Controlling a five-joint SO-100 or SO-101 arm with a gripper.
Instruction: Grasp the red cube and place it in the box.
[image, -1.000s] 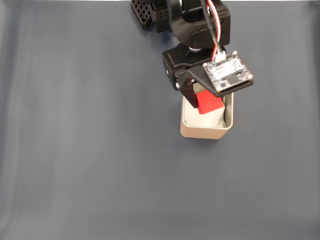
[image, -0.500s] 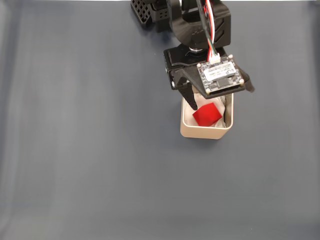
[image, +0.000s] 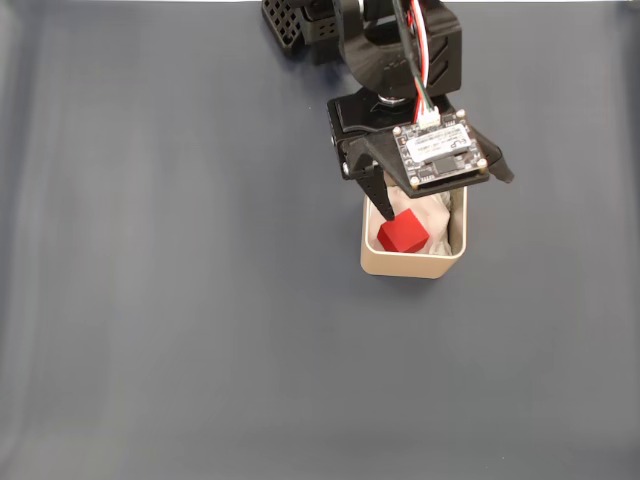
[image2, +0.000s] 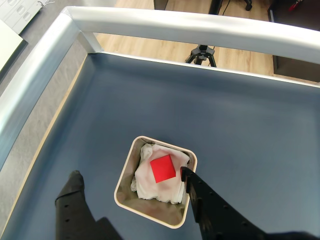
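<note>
Red cube (image2: 163, 168) resting free on the box (image2: 125, 172) lining, directly below wide-open, empty jaws straddling the rim.

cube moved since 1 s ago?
Yes. In the fixed view the red cube has dropped out from between the fingers and now lies lower and further left inside the box, on the white lining, clear of the open gripper.

Red cube (image: 403, 235) lies in box (image: 412, 263) (hand (image: 410, 205) above).
</note>
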